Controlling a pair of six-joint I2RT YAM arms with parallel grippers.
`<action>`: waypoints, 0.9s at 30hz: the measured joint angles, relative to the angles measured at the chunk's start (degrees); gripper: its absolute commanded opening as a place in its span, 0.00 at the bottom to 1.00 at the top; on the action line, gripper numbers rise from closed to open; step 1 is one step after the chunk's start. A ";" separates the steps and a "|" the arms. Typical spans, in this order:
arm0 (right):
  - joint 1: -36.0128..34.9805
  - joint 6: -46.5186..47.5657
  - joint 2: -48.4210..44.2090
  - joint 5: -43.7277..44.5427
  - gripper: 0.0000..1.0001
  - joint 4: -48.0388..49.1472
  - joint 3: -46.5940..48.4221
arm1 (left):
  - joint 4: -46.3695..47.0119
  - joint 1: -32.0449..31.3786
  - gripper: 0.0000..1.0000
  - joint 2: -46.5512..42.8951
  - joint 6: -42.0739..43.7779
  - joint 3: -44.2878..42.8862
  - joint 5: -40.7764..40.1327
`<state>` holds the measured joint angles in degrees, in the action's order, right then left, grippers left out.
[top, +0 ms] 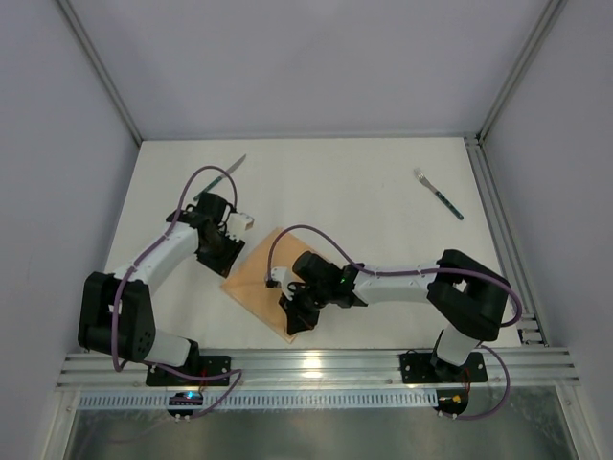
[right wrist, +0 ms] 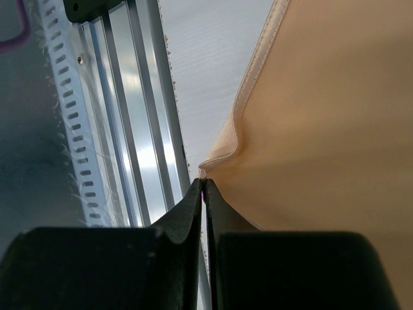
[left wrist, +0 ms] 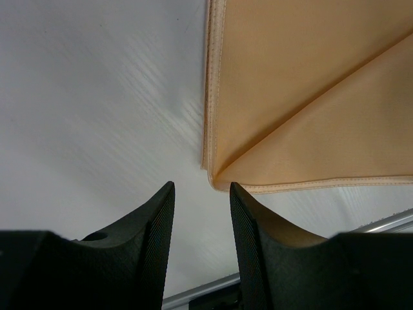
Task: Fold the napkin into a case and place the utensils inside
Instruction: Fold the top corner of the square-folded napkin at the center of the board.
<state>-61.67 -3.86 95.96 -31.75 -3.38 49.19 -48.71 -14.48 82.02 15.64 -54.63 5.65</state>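
The peach-orange napkin [top: 261, 280] lies partly folded near the table's front edge, between my two arms. My left gripper [top: 227, 251] is open just short of its left corner [left wrist: 216, 175], and its jaws hold nothing. My right gripper [top: 292, 324] is shut on the napkin's near corner [right wrist: 210, 166], lifted a little, with cloth spreading to the back and left. The knife [top: 226, 173] lies at the back left. The fork [top: 439, 194] lies at the back right. Only the fork is far from the grippers.
A metal rail [top: 306, 364] runs along the table's front edge, close to the right gripper; it also shows in the right wrist view [right wrist: 129, 116]. Frame posts stand at the back corners.
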 measured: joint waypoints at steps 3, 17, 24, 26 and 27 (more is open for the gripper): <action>-0.07 -0.15 0.00 -1.01 0.04 0.02 -0.48 | 0.04 0.00 0.42 0.13 0.00 0.17 0.07; -0.37 0.04 0.07 -2.69 0.31 0.26 -1.20 | 0.20 0.00 0.42 0.44 0.00 0.66 0.17; -0.48 2.01 0.07 -2.23 0.49 -2.23 -0.15 | 0.17 0.00 0.42 0.59 0.02 0.66 0.59; -0.48 2.21 -0.20 -1.97 0.50 -2.73 0.22 | 0.17 0.00 0.41 0.59 0.15 0.68 1.20; -0.48 2.25 -0.79 -1.66 0.50 -3.04 0.22 | 0.15 -0.02 0.41 0.55 0.31 0.72 1.81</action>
<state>-62.15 -1.61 95.18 -33.41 -6.42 49.41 -48.56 -14.50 82.56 15.94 -53.91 7.46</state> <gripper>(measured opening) 0.495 0.417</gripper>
